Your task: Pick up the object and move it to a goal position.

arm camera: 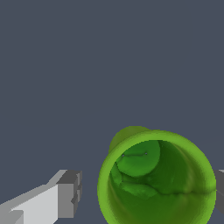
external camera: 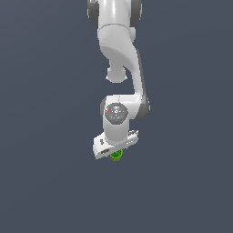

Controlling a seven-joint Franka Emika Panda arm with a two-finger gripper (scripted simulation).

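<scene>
White two-fingered tool is standing open around the small bright green hollow cup, off-centre, so centring before squeezing seems wise.

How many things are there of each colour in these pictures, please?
Green: 1, the cup, seen from above in the wrist view.
White: 1, the robot arm with its gripper.
Total: 2.
</scene>
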